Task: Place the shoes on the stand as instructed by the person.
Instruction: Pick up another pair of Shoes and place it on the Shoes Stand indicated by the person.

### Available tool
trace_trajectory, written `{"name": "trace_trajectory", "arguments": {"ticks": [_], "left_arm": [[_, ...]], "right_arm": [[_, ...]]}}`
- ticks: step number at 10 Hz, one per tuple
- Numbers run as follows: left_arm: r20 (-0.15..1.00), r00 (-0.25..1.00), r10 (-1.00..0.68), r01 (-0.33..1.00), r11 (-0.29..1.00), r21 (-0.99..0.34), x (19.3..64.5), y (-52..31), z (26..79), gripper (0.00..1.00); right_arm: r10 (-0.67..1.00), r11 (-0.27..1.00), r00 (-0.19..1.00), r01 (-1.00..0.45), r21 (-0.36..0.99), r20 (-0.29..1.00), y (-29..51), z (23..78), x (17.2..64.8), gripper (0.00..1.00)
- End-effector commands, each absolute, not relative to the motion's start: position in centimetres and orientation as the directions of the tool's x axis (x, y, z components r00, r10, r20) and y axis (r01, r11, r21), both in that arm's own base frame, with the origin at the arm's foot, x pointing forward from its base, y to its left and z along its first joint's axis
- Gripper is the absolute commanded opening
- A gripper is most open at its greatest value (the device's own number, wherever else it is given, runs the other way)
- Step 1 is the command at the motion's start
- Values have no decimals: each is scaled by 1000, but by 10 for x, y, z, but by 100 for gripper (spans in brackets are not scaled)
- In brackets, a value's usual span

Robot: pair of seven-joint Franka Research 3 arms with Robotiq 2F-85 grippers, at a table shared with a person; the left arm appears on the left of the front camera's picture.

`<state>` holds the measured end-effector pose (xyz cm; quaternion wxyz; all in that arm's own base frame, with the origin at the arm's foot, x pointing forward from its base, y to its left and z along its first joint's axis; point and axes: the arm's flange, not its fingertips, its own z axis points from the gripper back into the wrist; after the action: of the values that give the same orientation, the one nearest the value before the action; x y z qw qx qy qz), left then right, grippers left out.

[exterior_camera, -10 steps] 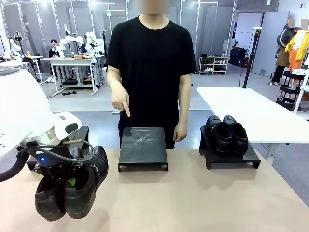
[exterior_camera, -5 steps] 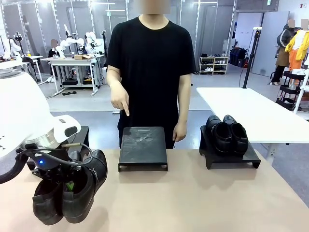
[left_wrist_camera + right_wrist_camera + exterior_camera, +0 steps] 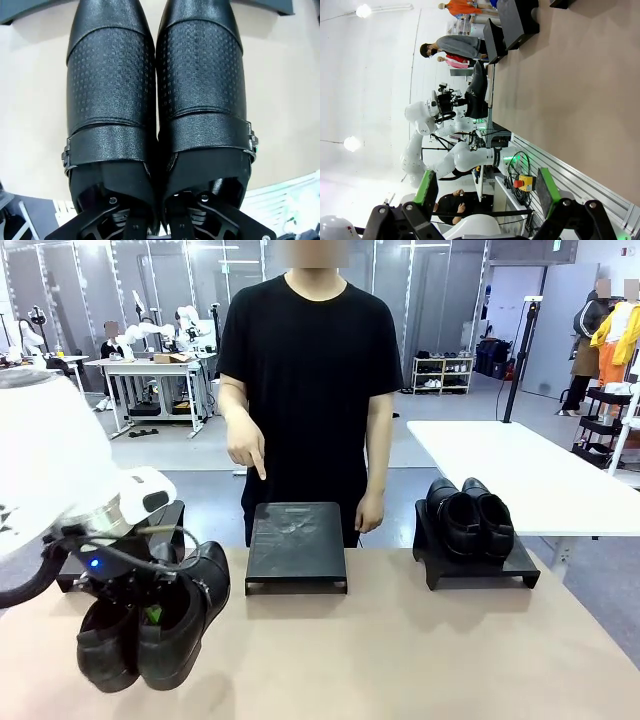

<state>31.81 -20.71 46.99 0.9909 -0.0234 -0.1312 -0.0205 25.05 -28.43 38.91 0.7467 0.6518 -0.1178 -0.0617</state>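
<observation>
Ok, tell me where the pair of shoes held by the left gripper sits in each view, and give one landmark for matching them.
Front view: the held shoes hang at lower left, toes pointing away, under the left gripper.
Left wrist view: the held shoes run side by side up the middle, toes at the top.
Right wrist view: the shoes are small, left of centre, on the far arm.
Shared landmark: the tan table.

Tan table (image 3: 400,660) is seen carrying three black stands along its far edge: left stand (image 3: 170,520) partly hidden, middle stand (image 3: 296,545) bare on top, right stand (image 3: 475,565) loaded with one pair of shoes (image 3: 470,515).
</observation>
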Motion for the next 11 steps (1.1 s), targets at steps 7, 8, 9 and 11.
{"name": "trace_trajectory", "arguments": {"ticks": [7,8,9,11], "left_arm": [[252,968,11,-31,997,75,448,-324,516,9],[289,957,12,-36,996,79,461,-337,511,9],[313,950,-8,-24,995,96,477,-352,503,9],[359,932,-44,3,993,115,507,-376,491,9]], "right_arm": [[-253,154,962,-65,986,103,-283,391,249,100],[-253,154,962,-65,986,103,-283,391,249,100],[-253,154,962,-65,986,103,-283,391,249,100],[-253,154,962,-65,986,103,-283,391,249,100]]}}
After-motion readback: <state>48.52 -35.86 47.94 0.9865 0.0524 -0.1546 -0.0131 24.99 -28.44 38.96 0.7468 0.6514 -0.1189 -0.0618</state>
